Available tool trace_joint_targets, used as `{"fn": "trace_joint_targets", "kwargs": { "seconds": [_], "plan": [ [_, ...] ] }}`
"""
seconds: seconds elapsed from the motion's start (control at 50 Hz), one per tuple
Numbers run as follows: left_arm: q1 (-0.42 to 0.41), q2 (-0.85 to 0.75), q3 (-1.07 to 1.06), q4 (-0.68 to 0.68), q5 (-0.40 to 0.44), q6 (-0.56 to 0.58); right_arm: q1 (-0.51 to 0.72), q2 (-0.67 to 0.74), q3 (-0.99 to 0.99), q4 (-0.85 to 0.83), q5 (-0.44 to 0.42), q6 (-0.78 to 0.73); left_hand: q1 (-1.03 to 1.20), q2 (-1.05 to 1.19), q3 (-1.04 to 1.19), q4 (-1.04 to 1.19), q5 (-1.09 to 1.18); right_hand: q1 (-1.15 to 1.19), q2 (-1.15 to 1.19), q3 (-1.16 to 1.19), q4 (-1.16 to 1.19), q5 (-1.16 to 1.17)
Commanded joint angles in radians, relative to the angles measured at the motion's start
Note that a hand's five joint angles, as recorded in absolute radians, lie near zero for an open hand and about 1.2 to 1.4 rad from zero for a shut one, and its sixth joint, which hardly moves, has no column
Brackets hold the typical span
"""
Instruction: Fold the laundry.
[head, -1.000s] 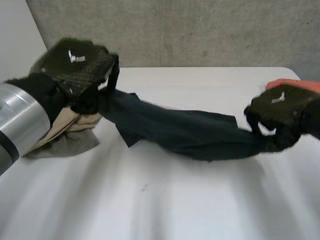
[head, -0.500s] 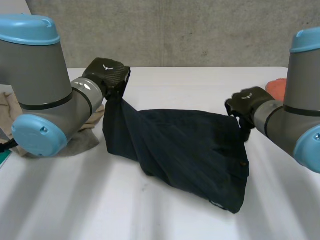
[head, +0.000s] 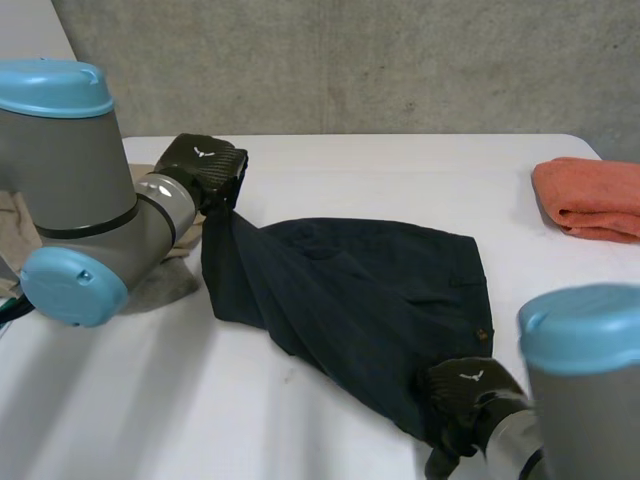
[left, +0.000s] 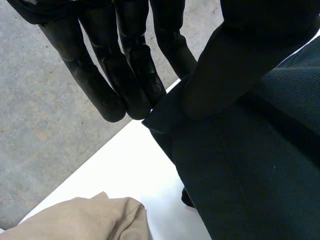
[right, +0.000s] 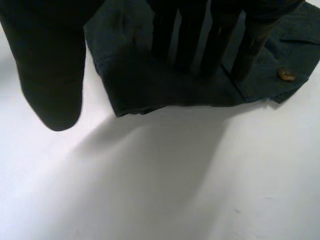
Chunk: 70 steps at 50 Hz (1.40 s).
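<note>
A dark navy garment (head: 370, 290) lies spread across the middle of the white table (head: 400, 165), with its far left corner lifted. My left hand (head: 205, 165) holds that corner up; in the left wrist view, fingers (left: 125, 80) and thumb pinch the cloth (left: 250, 165) between them. My right hand (head: 465, 392) is at the garment's near right edge. In the right wrist view its fingers (right: 200, 40) reach straight down onto the hem (right: 150, 87), near a brown button (right: 286, 75), and the thumb stands apart over bare table.
A folded orange cloth (head: 590, 195) sits at the far right of the table. Beige and grey clothes (head: 165, 282) lie heaped at the left behind my left arm; the beige one (left: 90, 220) lies below my left hand.
My right hand has let go of the garment's right end and swung to its near edge, fingers now straight. The garment went from stretched between the hands to spread on the table. The left hand keeps its corner.
</note>
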Motion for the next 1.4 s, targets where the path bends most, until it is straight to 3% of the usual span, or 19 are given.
{"fn": "trace_joint_targets", "kwargs": {
  "seconds": [0.02, 0.12, 0.28, 0.3, 0.38, 0.5, 0.6, 0.66, 0.82, 0.88, 0.94, 0.98, 1.06, 1.22, 1.34, 1.4],
  "plan": [
    [-0.002, 0.037, -0.031, -0.028, 0.004, -0.013, 0.037, 0.092, -0.041, -0.177, 0.151, 0.019, 0.258, 0.2, 0.208, 0.199, 0.219, 0.931, 0.936, 0.937, 0.936, 0.949],
    [0.003, 0.094, -0.097, -0.066, 0.019, -0.027, -0.014, 0.017, -0.085, -0.173, 0.171, -0.065, 0.258, 0.2, 0.208, 0.199, 0.219, 0.931, 0.936, 0.937, 0.936, 0.949],
    [0.046, 0.228, -0.236, -0.129, 0.099, -0.024, -0.179, -0.12, -0.171, -0.139, -0.016, -0.435, 0.258, 0.2, 0.208, 0.199, 0.219, 0.931, 0.936, 0.937, 0.936, 0.949],
    [0.049, 0.244, -0.258, -0.144, 0.125, -0.024, -0.198, -0.115, -0.203, -0.092, -0.052, -0.531, 0.258, 0.2, 0.208, 0.199, 0.219, 0.931, 0.936, 0.937, 0.936, 0.949],
    [0.041, 0.243, -0.292, -0.178, 0.165, -0.016, -0.208, -0.06, -0.281, 0.05, -0.063, -0.634, 0.258, 0.2, 0.208, 0.199, 0.219, 0.931, 0.936, 0.937, 0.936, 0.949],
    [0.024, 0.157, -0.272, -0.151, 0.159, 0.005, -0.201, 0.073, -0.41, 0.181, -0.088, -0.612, 0.258, 0.2, 0.208, 0.199, 0.219, 0.931, 0.936, 0.937, 0.936, 0.949],
    [0.026, 0.056, -0.094, 0.011, 0.112, 0.007, -0.208, 0.242, -0.589, 0.016, -0.079, -0.557, 0.258, 0.2, 0.208, 0.199, 0.219, 0.931, 0.936, 0.937, 0.936, 0.949],
    [0.031, 0.048, 0.01, 0.101, 0.095, 0.002, -0.208, 0.264, -0.691, -0.102, -0.053, -0.537, 0.258, 0.2, 0.208, 0.199, 0.219, 0.931, 0.936, 0.937, 0.936, 0.949],
    [0.047, 0.105, 0.355, 0.443, 0.003, -0.048, -0.221, 0.229, -0.927, -0.715, -0.019, -0.435, 0.258, 0.2, 0.208, 0.199, 0.219, 0.931, 0.936, 0.937, 0.936, 0.949],
    [0.058, 0.111, 0.42, 0.486, -0.014, -0.061, -0.225, 0.235, -0.96, -0.851, -0.039, -0.423, 0.258, 0.2, 0.208, 0.199, 0.219, 0.931, 0.936, 0.937, 0.936, 0.949],
    [0.063, 0.108, 0.434, 0.399, 0.001, -0.068, -0.224, 0.27, -0.997, -0.817, -0.088, -0.421, 0.258, 0.2, 0.208, 0.199, 0.219, 0.931, 0.936, 0.937, 0.936, 0.949],
    [0.066, 0.107, 0.402, 0.322, 0.015, -0.073, -0.227, 0.305, -0.994, -0.711, -0.157, -0.414, 0.258, 0.2, 0.208, 0.199, 0.219, 0.931, 0.936, 0.937, 0.936, 0.949],
    [0.07, 0.111, 0.265, 0.268, 0.019, -0.071, -0.235, 0.333, -0.94, -0.609, -0.195, -0.4, 0.258, 0.2, 0.208, 0.199, 0.219, 0.931, 0.936, 0.937, 0.936, 0.949],
    [0.049, 0.084, -0.101, 0.371, 0.055, -0.059, -0.259, 0.391, -0.699, -0.544, -0.223, -0.428, 0.258, 0.2, 0.208, 0.199, 0.219, 0.931, 0.936, 0.937, 0.936, 0.949],
    [0.021, -0.037, -0.324, 0.426, 0.064, 0.028, -0.267, 0.486, -0.555, -0.537, -0.352, -0.545, 0.258, 0.2, 0.208, 0.199, 0.219, 0.931, 0.936, 0.937, 0.936, 0.949],
    [0.011, -0.027, -0.377, 0.4, 0.059, 0.044, -0.268, 0.494, -0.52, -0.494, -0.361, -0.612, 0.258, 0.2, 0.208, 0.199, 0.219, 0.931, 0.936, 0.937, 0.936, 0.949]
  ]
}}
